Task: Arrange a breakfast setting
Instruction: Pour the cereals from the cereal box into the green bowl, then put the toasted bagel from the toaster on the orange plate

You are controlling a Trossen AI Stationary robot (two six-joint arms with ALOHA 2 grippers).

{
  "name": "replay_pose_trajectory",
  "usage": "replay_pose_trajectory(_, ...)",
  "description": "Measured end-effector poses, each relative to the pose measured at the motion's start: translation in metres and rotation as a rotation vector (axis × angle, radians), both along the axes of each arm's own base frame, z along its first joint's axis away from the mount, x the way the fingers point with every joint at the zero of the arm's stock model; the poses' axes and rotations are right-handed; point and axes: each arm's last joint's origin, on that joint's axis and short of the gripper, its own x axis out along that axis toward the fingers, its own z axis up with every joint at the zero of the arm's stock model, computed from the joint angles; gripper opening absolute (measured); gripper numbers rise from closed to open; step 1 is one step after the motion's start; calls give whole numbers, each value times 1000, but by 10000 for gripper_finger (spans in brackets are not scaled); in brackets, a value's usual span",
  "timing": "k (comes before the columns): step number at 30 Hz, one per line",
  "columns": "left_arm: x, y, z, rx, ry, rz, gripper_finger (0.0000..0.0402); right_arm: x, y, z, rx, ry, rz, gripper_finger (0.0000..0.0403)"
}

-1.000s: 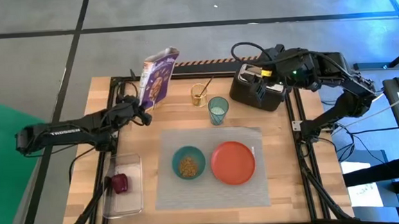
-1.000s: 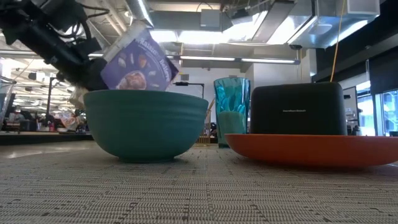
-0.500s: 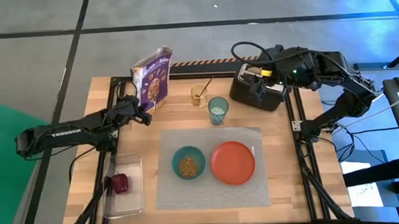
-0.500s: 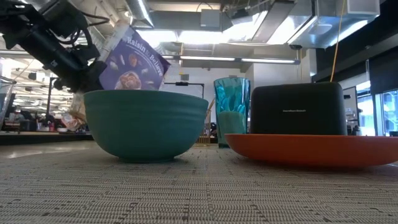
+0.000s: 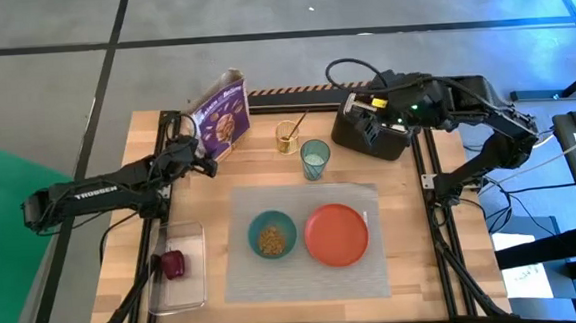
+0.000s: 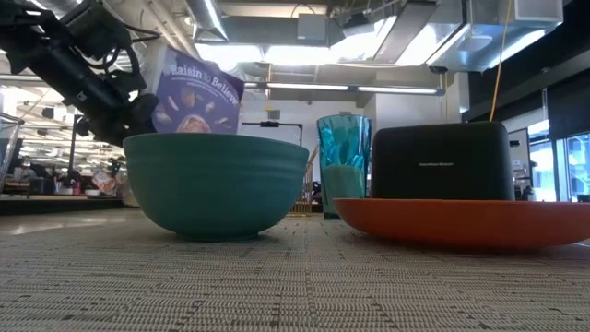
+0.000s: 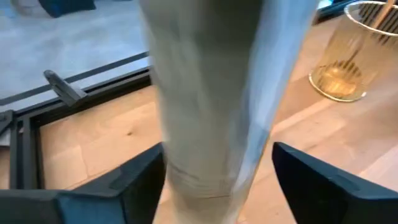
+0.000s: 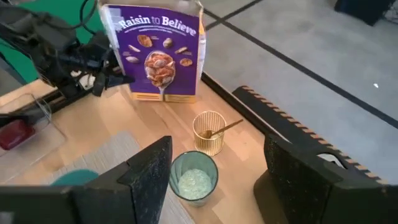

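My left gripper (image 5: 205, 154) is opening around a purple cereal bag (image 5: 223, 118) at the table's far left; the bag also shows in the right wrist view (image 8: 158, 53). My right gripper (image 8: 214, 168) is open and empty above the black toaster (image 5: 372, 134). The teal bowl (image 5: 271, 234), with cereal in it, and the orange-red plate (image 5: 336, 234) sit on the grey placemat (image 5: 306, 205). The teal cup (image 5: 315, 160) stands behind the mat, next to a gold holder with the spoon (image 5: 288, 133). The dark-red fruit (image 5: 173, 265) lies in the clear tray (image 5: 188, 288). The bagel is hidden. My left gripper is letting go of the cereal bag's lower part (image 7: 186, 168) between its two fingers, one by each broad face. The fingers come slanting down from the table's left side. The bag stands upright; whether its bottom (image 8: 163, 96) touches the table I cannot tell.
Bare wood lies between the bag and the placemat. The table's dark frame rails (image 5: 170, 119) run along the left and far edges. Cables (image 5: 348, 70) loop behind the toaster.
My left gripper has turned and brought the cereal bag from a tilt back to upright, lowering it a little toward the table's far left. My right gripper has shifted slightly toward the table's left over the toaster.
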Motion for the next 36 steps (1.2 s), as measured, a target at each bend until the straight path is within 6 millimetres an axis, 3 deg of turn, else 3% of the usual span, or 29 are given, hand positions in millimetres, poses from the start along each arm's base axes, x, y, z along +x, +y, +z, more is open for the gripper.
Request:
replay_pose_trajectory(6,2,4,23,75,22,-26,319,9,0,-9,31,53,5,246)
replay_pose_trajectory(21,-6,-1,115,141,-14,-68,322,13,0,-18,43,118,-26,246)
replay_pose_trajectory(27,-15,-8,160,172,-91,-126,322,31,0,-51,90,200,-14,246)
replay_pose_trajectory(36,-8,-22,228,154,-260,-415,296,48,-18,-103,282,307,87,246)
